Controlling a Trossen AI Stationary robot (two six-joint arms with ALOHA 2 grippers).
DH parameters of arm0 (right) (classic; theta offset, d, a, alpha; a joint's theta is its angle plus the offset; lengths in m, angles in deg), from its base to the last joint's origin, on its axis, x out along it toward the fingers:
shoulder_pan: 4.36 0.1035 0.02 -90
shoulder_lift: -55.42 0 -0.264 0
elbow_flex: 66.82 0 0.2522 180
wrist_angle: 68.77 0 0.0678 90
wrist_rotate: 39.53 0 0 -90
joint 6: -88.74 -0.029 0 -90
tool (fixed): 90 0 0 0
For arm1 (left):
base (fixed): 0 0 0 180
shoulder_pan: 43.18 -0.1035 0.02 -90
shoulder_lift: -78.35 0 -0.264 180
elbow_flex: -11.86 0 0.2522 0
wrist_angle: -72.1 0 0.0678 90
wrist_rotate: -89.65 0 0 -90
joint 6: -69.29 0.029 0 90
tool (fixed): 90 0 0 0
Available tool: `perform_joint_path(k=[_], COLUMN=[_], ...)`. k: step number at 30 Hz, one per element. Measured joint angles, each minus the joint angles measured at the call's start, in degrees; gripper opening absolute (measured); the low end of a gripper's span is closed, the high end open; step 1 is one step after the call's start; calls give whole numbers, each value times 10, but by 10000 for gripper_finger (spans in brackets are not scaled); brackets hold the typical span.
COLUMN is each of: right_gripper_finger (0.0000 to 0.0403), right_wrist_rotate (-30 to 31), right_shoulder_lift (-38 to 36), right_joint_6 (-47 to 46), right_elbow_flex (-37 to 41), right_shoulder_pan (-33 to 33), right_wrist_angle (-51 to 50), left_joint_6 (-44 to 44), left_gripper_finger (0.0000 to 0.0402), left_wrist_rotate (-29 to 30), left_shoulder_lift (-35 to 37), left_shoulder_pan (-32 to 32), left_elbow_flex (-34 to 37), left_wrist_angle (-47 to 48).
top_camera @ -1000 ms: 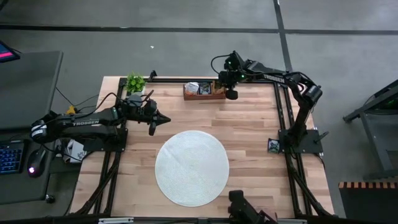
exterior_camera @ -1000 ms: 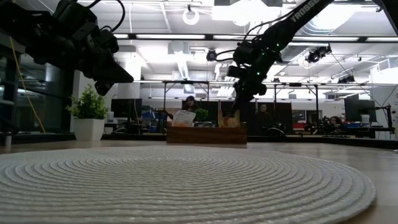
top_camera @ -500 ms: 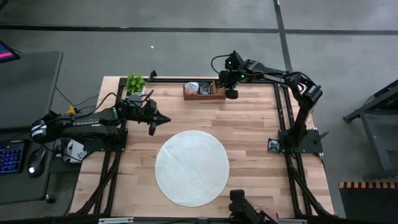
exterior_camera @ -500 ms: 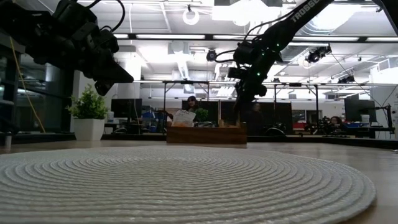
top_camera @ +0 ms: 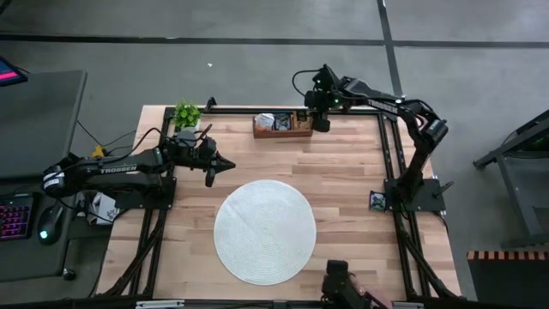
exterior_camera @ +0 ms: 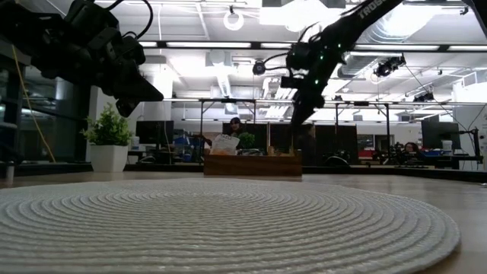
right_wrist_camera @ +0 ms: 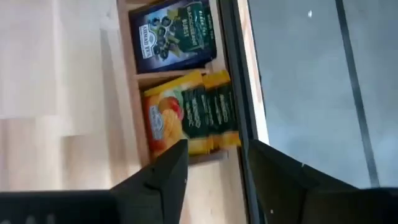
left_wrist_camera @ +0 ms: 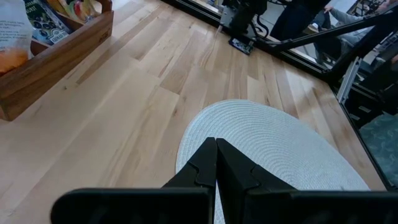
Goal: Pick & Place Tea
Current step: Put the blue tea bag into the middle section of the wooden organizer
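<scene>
Right wrist view looks down past the right gripper, whose two dark fingers stand apart with a clear gap and nothing between them. Beyond that gap lies a red-orange and yellow tea sachet in one compartment of the wooden tray, and a dark blue-black sachet fills the next compartment.

High view places this gripper at the upper middle of the frame, over the right end of the tray, which sits at the table's far edge; the fingers' spacing cannot be read here. A white-and-orange sachet shows at the tray's left end. The left gripper hangs left of centre, above bare wood just beyond the round white mat, with a small potted plant behind it.

Low view shows the right gripper raised above the tray, not touching it, and the white sachet standing upright out of it.

Left wrist view shows the left fingers pressed together, empty, over the mat's edge.
</scene>
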Motion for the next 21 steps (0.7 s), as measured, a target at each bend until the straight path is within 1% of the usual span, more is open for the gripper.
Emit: perform_joint_path(k=[5,10,13,18,21], right_gripper_finger=[180,184,184,184,184], right_wrist_rotate=[-4,-40,-46,-57,-69], right_shoulder_lift=[-48,-114,-151,-223,-274], right_joint_6=[-29,-67,-90,-126,-190], right_elbow_flex=[-15,-6,9,76,140], right_shoulder_pan=[0,0,12,45,70], right_wrist_angle=[-108,-214,-265,-316,-318], left_joint_6=[0,0,0,0,0], left_gripper_finger=[0,0,0,0,0], left_wrist_rotate=[0,0,0,0,0], left_shoulder_lift=[0,0,0,0,0], left_shoulder_pan=[0,0,0,0,0], left_elbow_flex=[0,0,0,0,0], left_wrist_angle=[0,0,0,0,0])
